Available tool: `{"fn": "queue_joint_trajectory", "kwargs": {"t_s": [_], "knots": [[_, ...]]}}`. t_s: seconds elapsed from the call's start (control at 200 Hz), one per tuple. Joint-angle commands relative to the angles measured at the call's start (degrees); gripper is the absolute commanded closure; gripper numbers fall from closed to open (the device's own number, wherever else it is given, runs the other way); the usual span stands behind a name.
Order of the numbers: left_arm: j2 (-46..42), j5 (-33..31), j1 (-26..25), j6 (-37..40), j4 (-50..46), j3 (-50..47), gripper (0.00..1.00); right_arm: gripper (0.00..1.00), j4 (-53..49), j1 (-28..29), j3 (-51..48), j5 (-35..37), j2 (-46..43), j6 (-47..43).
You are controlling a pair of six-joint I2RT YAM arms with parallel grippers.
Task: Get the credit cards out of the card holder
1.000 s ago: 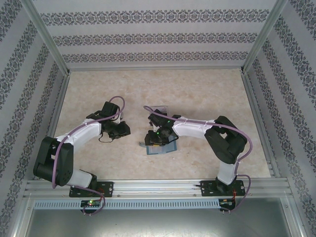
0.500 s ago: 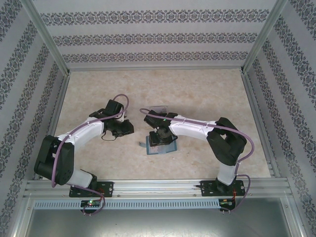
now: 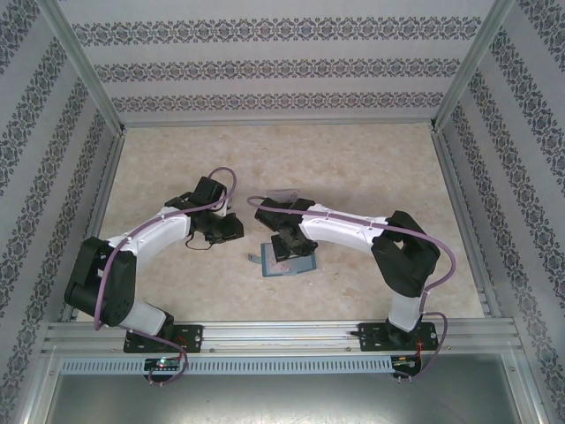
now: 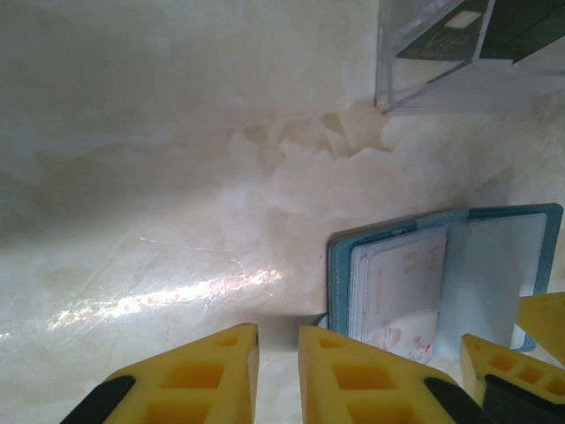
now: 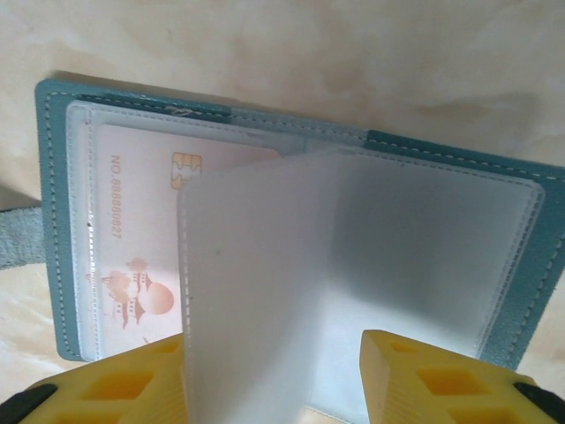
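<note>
The teal card holder (image 5: 53, 177) lies open on the table, also in the top view (image 3: 298, 268) and the left wrist view (image 4: 340, 265). A pale credit card (image 5: 132, 221) with a chip sits in its left pocket (image 4: 402, 283). My right gripper (image 5: 274, 380) hangs open right over the holder (image 3: 284, 246). A frosted inner leaf (image 5: 256, 291) stands up between its fingers, close to the left one. My left gripper (image 4: 278, 371) hovers just left of the holder (image 3: 231, 230), with a narrow gap and nothing in it.
A clear tray (image 4: 415, 84) holding dark cards (image 4: 512, 26) stands just beyond the holder (image 3: 282, 195). The holder's grey side tab (image 5: 18, 238) sticks out to the left. Patterned walls and metal rails (image 3: 106, 177) enclose the table.
My left gripper has moved right, closer to the holder. The right gripper's jaws have spread wider over the holder.
</note>
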Motion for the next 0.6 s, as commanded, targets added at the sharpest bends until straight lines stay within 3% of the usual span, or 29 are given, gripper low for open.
{"fn": "queue_joint_trajectory", "kwargs": {"t_s": [0.0,0.28,0.595], "knots": [[0.7,-0.4,-1.0,0.1,-1.2,1.7,0.8,0.5,-3.1,0.7,1.5,3.7,0.4,-0.3],[1.4,-2.7,-5.0,0.3,-4.0,4.7,0.8,0.49,-5.1,-1.7,-1.4,7.3,-3.3,-0.9],[4.0,-4.1,-11.8,-2.1,-4.7,7.7,0.8,0.49,0.3,-6.0,-8.6,3.2,-6.9,-1.7]]}}
